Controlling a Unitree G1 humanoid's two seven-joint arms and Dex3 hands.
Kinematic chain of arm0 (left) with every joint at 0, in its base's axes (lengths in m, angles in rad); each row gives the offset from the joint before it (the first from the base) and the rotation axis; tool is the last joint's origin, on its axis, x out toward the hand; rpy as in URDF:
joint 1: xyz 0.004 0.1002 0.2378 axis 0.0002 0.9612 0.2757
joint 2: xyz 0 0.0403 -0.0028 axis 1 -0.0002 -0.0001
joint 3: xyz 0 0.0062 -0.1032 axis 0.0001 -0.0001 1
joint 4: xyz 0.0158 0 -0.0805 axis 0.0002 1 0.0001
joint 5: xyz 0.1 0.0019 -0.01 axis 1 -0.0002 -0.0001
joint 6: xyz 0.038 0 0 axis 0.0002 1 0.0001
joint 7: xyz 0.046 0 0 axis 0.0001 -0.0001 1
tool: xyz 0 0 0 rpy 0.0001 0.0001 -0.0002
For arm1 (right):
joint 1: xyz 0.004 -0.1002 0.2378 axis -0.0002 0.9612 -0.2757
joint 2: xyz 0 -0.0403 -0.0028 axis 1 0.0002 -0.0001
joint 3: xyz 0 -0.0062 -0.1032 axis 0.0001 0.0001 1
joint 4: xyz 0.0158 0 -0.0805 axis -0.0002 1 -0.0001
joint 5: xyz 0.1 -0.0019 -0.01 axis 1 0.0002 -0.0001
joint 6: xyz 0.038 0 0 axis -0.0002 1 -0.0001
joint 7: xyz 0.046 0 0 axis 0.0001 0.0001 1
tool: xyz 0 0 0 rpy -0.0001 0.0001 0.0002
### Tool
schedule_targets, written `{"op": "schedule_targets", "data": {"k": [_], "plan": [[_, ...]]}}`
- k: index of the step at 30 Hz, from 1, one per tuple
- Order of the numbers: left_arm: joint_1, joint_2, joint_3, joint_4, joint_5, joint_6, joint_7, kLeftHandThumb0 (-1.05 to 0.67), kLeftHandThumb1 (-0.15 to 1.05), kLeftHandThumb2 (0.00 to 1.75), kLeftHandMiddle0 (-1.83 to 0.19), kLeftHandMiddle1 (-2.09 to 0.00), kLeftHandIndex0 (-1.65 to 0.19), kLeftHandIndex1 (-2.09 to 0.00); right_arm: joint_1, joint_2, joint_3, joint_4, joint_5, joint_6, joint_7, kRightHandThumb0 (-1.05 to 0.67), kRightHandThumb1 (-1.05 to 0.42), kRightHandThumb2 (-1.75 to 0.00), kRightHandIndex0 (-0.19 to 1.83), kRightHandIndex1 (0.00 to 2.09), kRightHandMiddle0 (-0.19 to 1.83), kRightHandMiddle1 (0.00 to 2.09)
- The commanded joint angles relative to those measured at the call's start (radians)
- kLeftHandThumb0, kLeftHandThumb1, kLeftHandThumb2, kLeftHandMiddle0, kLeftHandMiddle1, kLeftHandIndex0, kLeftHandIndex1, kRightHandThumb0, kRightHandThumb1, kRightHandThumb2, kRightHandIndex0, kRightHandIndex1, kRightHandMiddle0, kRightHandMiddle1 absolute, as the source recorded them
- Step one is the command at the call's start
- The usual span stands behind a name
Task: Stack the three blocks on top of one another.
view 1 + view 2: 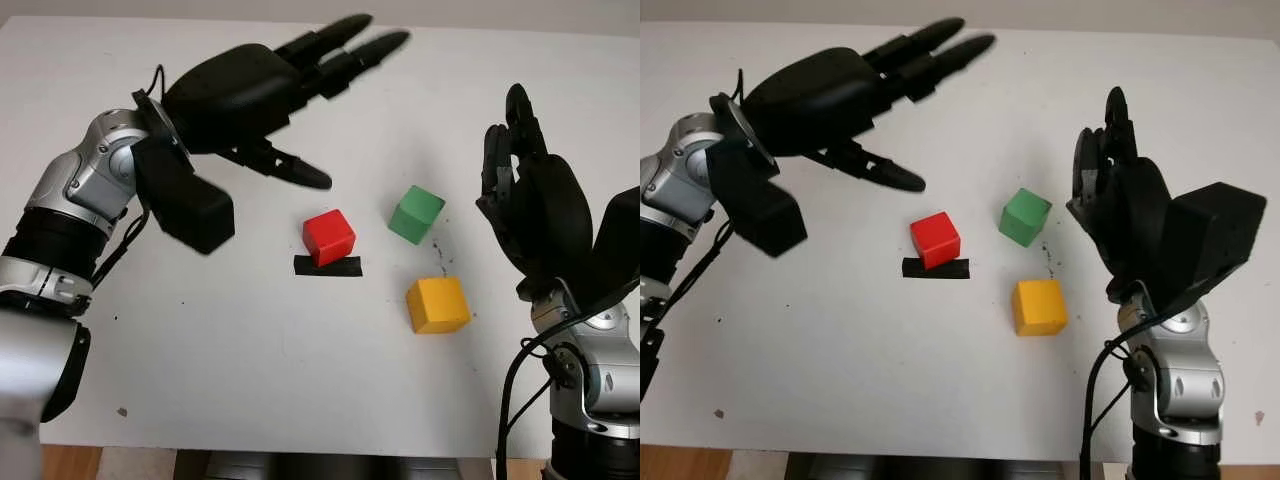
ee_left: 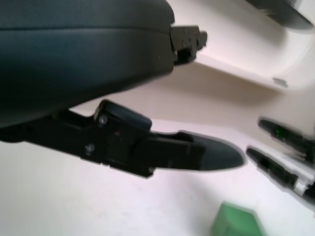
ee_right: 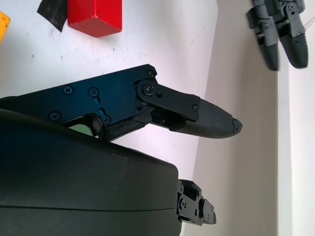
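Blocks were seen apart on a white table [image 1: 250, 380], none stacked: the red block [image 1: 328, 236] near the middle, touching a strip of black tape [image 1: 327, 266]; the green block [image 1: 416, 213] to its right and farther back; the yellow block [image 1: 437, 304] nearest the robot. No writing or labels could be read on them. The left hand [image 1: 262, 95] was held open above the table, behind and left of the red block, grasping nothing. The right hand [image 1: 528, 200] was raised open, right of the green and yellow blocks, grasping nothing. A wood-coloured floor [image 1: 70, 462] was seen below the table's near edge.
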Motion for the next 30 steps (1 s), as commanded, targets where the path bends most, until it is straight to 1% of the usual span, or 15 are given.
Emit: {"op": "schedule_targets", "data": {"k": [1,3,4,6,7,9,11,13,17,18,20,22,25,28,30], "plan": [[0.041,-0.029,0.044,0.01,-0.079,0.049,-0.042,-0.87,1.05,0.49,0.15,-0.05,0.17,-0.04,-0.011,-0.024,-0.01,-0.024,-0.003,0.002,0.003,-0.61,-1.05,-0.66,-0.19,0.0,-0.19,0.0],[0.066,-0.047,0.08,-0.003,-0.143,0.111,-0.072,-0.87,1.05,0.52,0.15,-0.05,0.17,-0.04,-0.007,-0.05,0.0,-0.04,-0.03,0.01,0.001,-0.62,-1.05,-0.6,-0.19,0.0,-0.19,0.0],[0.078,-0.056,0.098,-0.012,-0.172,0.145,-0.083,-0.89,1.05,0.53,0.16,-0.05,0.17,-0.04,-0.003,-0.065,0.007,-0.048,-0.048,0.011,0.002,-0.66,-1.05,-0.46,-0.19,0.0,-0.19,0.0],[0.12,-0.091,0.158,-0.034,-0.276,0.223,-0.104,-0.85,1.05,0.55,0.18,-0.03,0.18,-0.04,0.019,-0.127,0.019,-0.09,-0.112,0.012,0.017,-0.66,-1.0,-0.24,-0.16,0.02,-0.09,0.05],[0.136,-0.099,0.176,-0.046,-0.301,0.246,-0.11,-0.84,1.05,0.56,0.19,-0.03,0.19,-0.03,0.027,-0.151,0.018,-0.116,-0.129,0.033,0.027,-0.65,-0.99,-0.17,-0.15,0.03,-0.05,0.07],[0.17,-0.108,0.209,-0.065,-0.337,0.298,-0.11,-0.84,1.05,0.6,0.19,-0.01,0.19,-0.01,0.048,-0.24,0.027,-0.188,-0.192,0.082,0.067,-0.61,-0.92,-0.08,-0.09,0.06,0.08,0.13],[0.202,-0.115,0.236,-0.087,-0.359,0.345,-0.104,-0.84,1.05,0.61,0.18,-0.01,0.19,0.0,0.068,-0.304,0.024,-0.249,-0.232,0.106,0.108,-0.56,-0.89,-0.05,-0.04,0.09,0.15,0.15],[0.232,-0.124,0.261,-0.084,-0.367,0.364,-0.089,-0.82,1.05,0.63,0.19,-0.01,0.19,0.0,0.093,-0.377,0.023,-0.301,-0.285,0.102,0.153,-0.53,-0.85,-0.04,0.02,0.1,0.23,0.15],[0.273,-0.142,0.297,-0.081,-0.388,0.406,-0.083,-0.78,1.05,0.66,0.19,0.0,0.19,0.0,0.125,-0.483,0.035,-0.4,-0.375,0.136,0.233,-0.57,-0.78,-0.04,0.09,0.1,0.35,0.11],[0.282,-0.147,0.304,-0.082,-0.392,0.415,-0.081,-0.78,1.05,0.66,0.19,0.0,0.19,0.0,0.138,-0.508,0.035,-0.419,-0.395,0.127,0.256,-0.54,-0.75,-0.03,0.1,0.1,0.41,0.12],[0.303,-0.156,0.316,-0.086,-0.395,0.424,-0.069,-0.78,1.05,0.64,0.19,-0.01,0.19,0.0,0.182,-0.573,0.02,-0.448,-0.431,0.058,0.318,-0.5,-0.69,-0.03,0.14,0.11,0.51,0.13],[0.317,-0.166,0.324,-0.094,-0.395,0.423,-0.06,-0.78,1.05,0.63,0.19,-0.02,0.19,0.0,0.218,-0.624,0.004,-0.47,-0.47,0.008,0.37,-0.51,-0.67,-0.04,0.18,0.12,0.57,0.13],[0.338,-0.182,0.331,-0.125,-0.394,0.435,-0.045,-0.79,1.05,0.62,0.19,-0.02,0.19,0.0,0.276,-0.669,-0.025,-0.517,-0.547,-0.049,0.424,-0.54,-0.63,-0.04,0.3,0.12,0.67,0.09],[0.343,-0.195,0.341,-0.137,-0.399,0.437,-0.035,-0.78,1.05,0.61,0.19,-0.02,0.19,0.0,0.327,-0.699,-0.039,-0.55,-0.643,-0.111,0.464,-0.61,-0.64,-0.06,0.28,0.08,0.67,0.06],[0.341,-0.202,0.346,-0.14,-0.4,0.44,-0.028,-0.78,1.05,0.6,0.19,-0.02,0.19,0.0,0.342,-0.695,-0.041,-0.552,-0.681,-0.147,0.478,-0.66,-0.66,-0.06,0.26,0.06,0.67,0.06]]}}
